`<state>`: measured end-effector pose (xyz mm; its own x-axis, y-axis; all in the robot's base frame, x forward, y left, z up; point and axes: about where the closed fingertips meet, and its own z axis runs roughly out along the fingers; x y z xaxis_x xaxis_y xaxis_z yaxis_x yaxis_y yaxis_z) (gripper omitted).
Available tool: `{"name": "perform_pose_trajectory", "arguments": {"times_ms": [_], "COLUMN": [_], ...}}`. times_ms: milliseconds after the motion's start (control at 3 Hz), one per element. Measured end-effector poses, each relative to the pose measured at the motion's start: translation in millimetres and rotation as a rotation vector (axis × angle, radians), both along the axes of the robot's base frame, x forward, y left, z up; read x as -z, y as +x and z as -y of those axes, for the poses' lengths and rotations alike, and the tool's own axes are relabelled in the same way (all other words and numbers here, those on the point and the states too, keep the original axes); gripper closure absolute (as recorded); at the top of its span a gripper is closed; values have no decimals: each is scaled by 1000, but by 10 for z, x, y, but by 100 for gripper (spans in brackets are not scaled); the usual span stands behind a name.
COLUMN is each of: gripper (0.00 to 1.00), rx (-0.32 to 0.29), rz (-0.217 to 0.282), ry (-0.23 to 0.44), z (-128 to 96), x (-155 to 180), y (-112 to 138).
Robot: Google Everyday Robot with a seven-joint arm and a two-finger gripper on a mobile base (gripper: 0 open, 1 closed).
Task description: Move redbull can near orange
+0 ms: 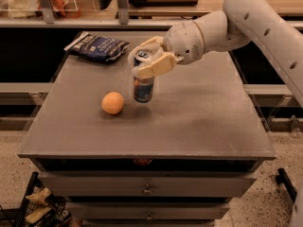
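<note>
The can [143,85] stands upright near the middle of the table [203,122], just beside the orange [112,102] at its 3 o'clock, not touching it. The gripper [143,59] is clamped on the can's top (arm reaching from 2 o'clock). A snack bag [97,47] lies at the can's 11 o'clock.

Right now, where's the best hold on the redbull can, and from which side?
Grip the redbull can at its upper end, from the side away from the orange: upright and slim, orange close beside it. The gripper holds it there now.
</note>
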<state>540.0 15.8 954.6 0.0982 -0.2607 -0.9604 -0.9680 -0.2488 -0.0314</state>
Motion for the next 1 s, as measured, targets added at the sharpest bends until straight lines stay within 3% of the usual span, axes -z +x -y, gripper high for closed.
{"name": "perform_pose_trajectory", "arguments": {"times_ms": [667,1000], "gripper": [100,82], "rx": [-45,-63], "rz": [-25,-17], "ry": [-15,-40], "z": [-135,-209], "x": [136,146], "y": [-26,-46]}}
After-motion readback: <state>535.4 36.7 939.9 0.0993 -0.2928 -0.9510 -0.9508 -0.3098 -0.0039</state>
